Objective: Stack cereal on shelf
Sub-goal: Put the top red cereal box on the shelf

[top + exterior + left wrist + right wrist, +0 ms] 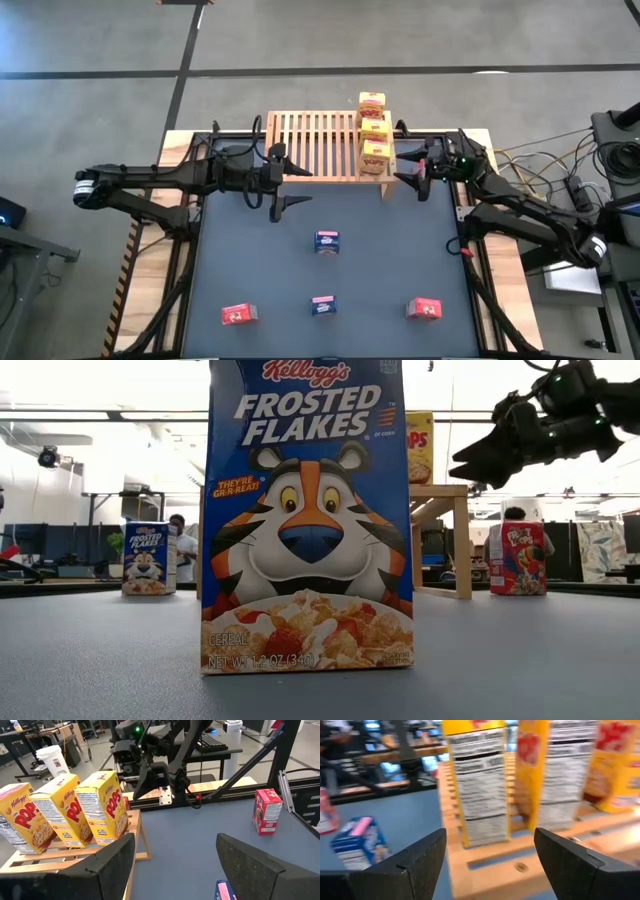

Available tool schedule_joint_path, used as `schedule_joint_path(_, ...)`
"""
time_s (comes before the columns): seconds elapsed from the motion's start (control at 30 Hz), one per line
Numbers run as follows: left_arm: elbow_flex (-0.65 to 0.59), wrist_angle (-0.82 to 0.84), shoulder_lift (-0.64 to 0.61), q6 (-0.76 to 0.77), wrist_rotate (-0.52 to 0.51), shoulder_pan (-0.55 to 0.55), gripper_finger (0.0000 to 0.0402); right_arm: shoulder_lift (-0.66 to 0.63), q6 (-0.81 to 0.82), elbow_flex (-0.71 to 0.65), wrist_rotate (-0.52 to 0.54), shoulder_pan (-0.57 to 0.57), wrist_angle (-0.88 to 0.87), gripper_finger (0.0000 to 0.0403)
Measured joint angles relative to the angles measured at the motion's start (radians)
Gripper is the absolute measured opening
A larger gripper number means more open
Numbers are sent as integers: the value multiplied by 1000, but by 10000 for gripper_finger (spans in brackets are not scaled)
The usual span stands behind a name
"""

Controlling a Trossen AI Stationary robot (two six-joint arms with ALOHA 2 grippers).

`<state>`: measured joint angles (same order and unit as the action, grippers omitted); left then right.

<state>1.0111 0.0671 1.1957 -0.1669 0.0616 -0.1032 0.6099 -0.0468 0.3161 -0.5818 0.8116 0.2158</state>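
Three yellow cereal boxes [375, 130] stood in a row along the right end of the slatted wooden shelf [315, 145] at the far edge of the dark surface [380, 275]. The right claw [410, 172] hovered just beside the nearest yellow box, its fingers spread and holding nothing. The left claw [290, 185] waited at the shelf's left front corner, fingers likewise spread and empty. On the surface, well apart from the shelf, stood two blue boxes [327, 241], one behind the other along the middle, and two red boxes [239, 314] toward the near corners, one on each side. In the low view, a Frosted Flakes box [306, 520] filled the foreground.
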Motion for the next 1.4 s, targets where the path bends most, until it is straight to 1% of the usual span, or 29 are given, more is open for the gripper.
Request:
schedule_joint_path(0.17, 0, 0, 0, 0, 0, 0, 263, -101, 7, 0, 145, -2, -145, 286)
schedule_joint_path(0.3, 0, 0, 0, 0, -1, 0, 263, -158, 59, 0, 262, -2, -232, 286)
schedule_joint_path(0.37, 0, 0, 0, 0, -1, 0, 263, -182, 86, 0, 304, -2, -271, 286)
schedule_joint_path(0.6, 0, 0, 0, 0, -3, 0, 263, -238, 142, 5, 325, -2, -359, 286)
schedule_joint_path(0.67, 0, 0, 0, 0, -3, 0, 263, -243, 141, 26, 353, -2, -416, 286)
schedule_joint_path(0.77, 0, 0, 0, 0, -3, 0, 263, -242, 152, 53, 389, -9, -450, 286)
schedule_joint_path(1.03, 0, -4, 0, 0, -3, 0, 263, -241, 186, 142, 411, -74, -465, 286)
schedule_joint_path(1.1, 0, -4, 0, 0, -3, 0, 263, -241, 185, 165, 435, -91, -486, 286)
schedule_joint_path(1.2, 0, -4, 0, 0, -3, 0, 263, -241, 171, 209, 500, -115, -544, 286)
schedule_joint_path(1.27, 0, -4, 0, 0, -3, 0, 263, -240, 157, 250, 572, -131, -614, 286)
schedule_joint_path(1.4, 0, -5, 0, 0, -3, 0, 263, -205, 167, 324, 780, -166, -803, 286)
